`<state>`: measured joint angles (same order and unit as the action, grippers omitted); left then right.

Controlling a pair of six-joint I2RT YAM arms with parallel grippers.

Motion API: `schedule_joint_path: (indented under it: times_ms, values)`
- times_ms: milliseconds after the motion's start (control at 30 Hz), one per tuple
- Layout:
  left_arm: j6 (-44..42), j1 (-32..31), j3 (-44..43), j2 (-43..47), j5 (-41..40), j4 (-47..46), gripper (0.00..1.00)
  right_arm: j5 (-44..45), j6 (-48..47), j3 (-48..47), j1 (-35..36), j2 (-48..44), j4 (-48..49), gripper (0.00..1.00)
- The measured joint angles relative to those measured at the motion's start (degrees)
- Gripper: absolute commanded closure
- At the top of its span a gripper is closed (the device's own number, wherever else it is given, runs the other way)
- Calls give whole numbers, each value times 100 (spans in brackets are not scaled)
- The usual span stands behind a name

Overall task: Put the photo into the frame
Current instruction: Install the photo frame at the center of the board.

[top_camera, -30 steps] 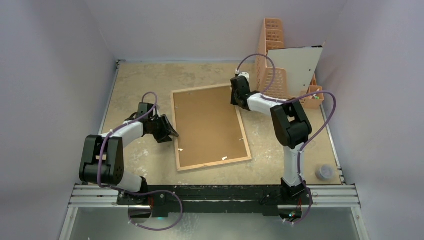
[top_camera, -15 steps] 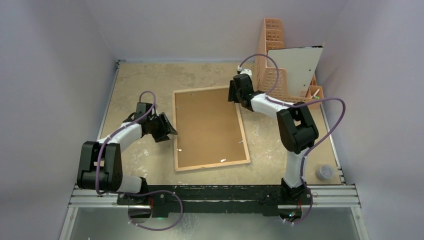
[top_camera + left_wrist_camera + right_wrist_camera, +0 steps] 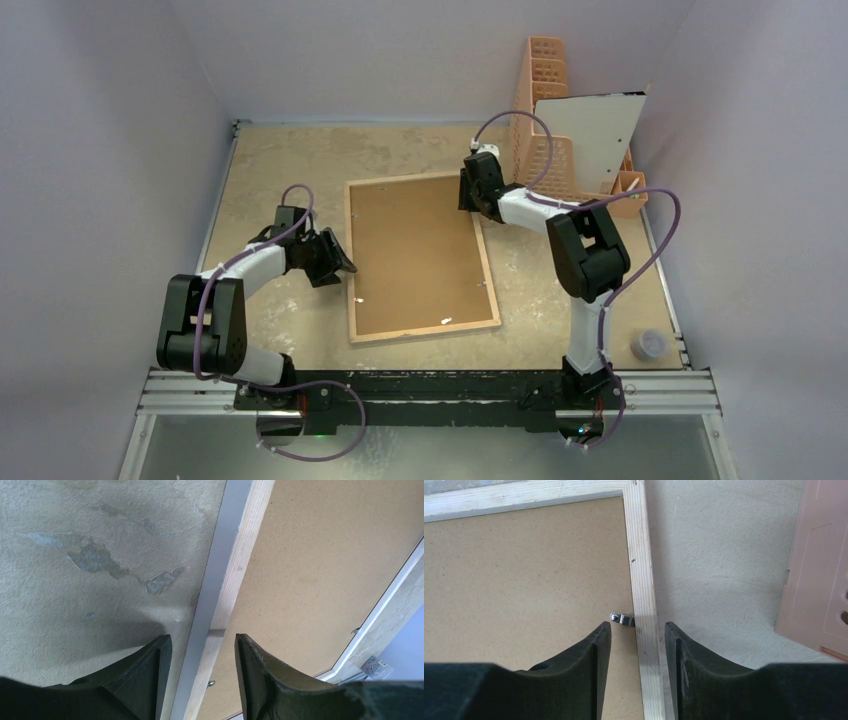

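Frame point(image 3: 425, 331): face down on the counter point(image 3: 280, 160), wood rim up, long axis near-to-far, far end skewed slightly left; my left claw point(image 3: 201, 645) open astride its left rim, my right claw point(image 3: 636, 630) open astride its right rim; peach basket point(image 3: 545, 70), far right, holds an upright white panel point(image 3: 595, 130).
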<state>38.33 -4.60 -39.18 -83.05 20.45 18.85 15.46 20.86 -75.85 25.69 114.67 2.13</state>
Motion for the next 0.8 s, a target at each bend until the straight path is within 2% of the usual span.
schedule_joint_path:
  times_ms: [200,533,700,800]
  values:
    - [0,0,0,0,33,-17,50,2,-15,-76,-11,208,9,59]
    - [-2,0,0,-26,35,-33,51,24,-55,-140,-35,234,-11,74]
    - [-2,0,0,-31,35,-33,51,24,-83,-140,-52,234,-13,76]
    - [-2,0,0,-33,35,-33,51,15,-85,-140,-59,234,-13,72]
